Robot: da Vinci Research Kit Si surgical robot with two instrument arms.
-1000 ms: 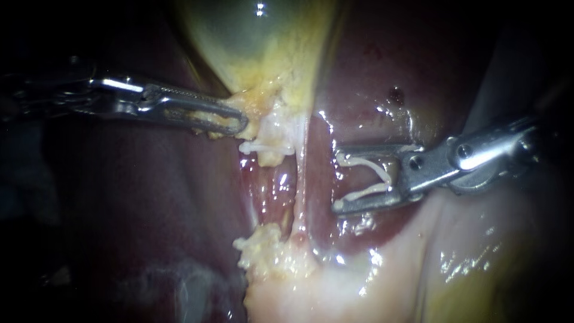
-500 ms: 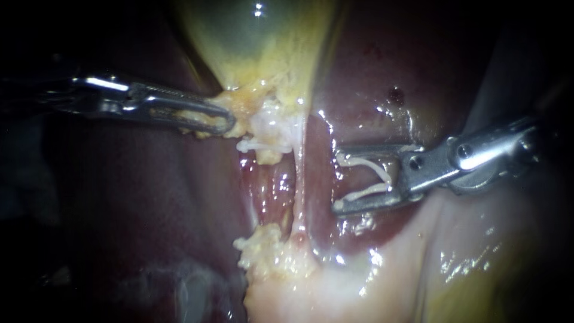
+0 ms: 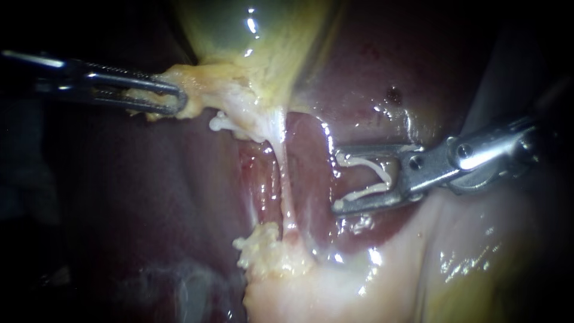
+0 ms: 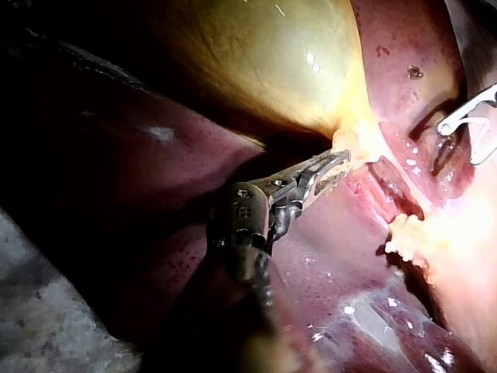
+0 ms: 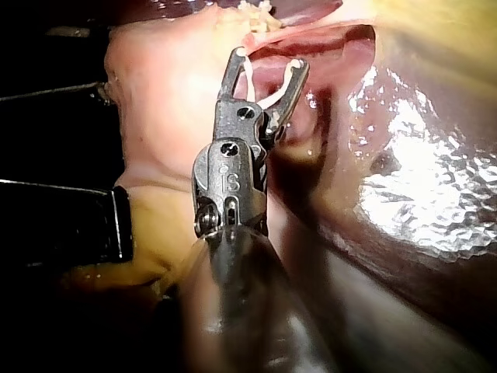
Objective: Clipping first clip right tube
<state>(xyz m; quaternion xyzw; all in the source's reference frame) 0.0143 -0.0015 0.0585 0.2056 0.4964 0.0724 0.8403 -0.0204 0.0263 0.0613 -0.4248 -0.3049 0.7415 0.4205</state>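
Left instrument [image 3: 178, 101] end effector clenched on gallbladder neck tissue [image 3: 206, 90], stretching tube [image 3: 286, 185] taut; right instrument [image 3: 338, 179] end effector grasps open clip [image 3: 362, 160] just beside it.

Close endoscope, two wrist cameras — liver [image 3: 359, 72] shared

Tube in the middle, an instrument on either side.
The left instrument [image 3: 173, 100] grips tissue at the gallbladder's [image 3: 257, 42] lower end; below it the tube [image 3: 284, 179] runs down over the liver [image 3: 149, 197]; the right instrument [image 3: 338, 179], clip [image 3: 371, 176] between its jaws, sits just right of the tube, apart.
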